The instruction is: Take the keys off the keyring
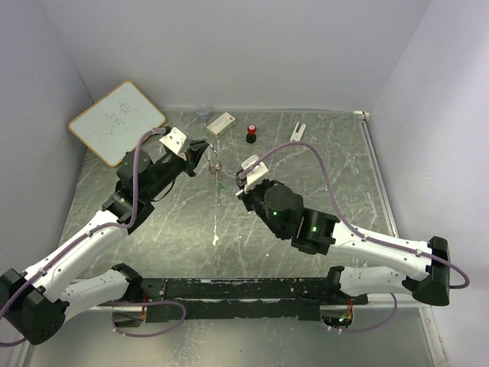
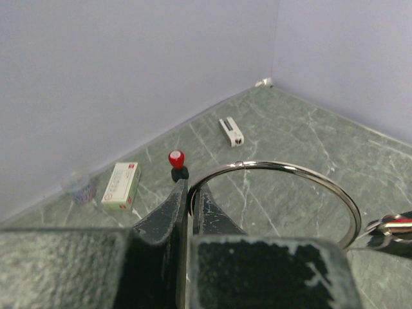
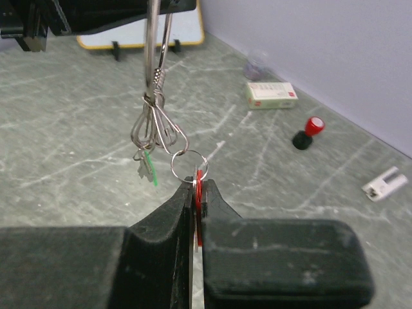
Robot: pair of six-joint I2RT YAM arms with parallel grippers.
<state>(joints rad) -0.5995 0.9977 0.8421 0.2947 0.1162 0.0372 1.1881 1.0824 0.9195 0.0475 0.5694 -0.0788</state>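
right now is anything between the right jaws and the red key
Nothing visible: the right gripper is shut on the red key, linked by small loops to the keyring in the left gripper. The green key hangs beside, clear of the jaws.

The thin silver keyring [image 2: 270,164] is held up in the air, standing on edge, with smaller wire loops dangling beneath it that carry the free-hanging green-headed key [image 3: 150,168] and the red-headed key [image 3: 198,185], pinched edge-on.

2 keys [image 3: 149,168] [image 3: 198,193] | 1 keyring [image 3: 152,45] | 2 claws [image 2: 187,193] [image 3: 197,188] | 1 ea: box [image 1: 221,123], stamp [image 1: 250,134]
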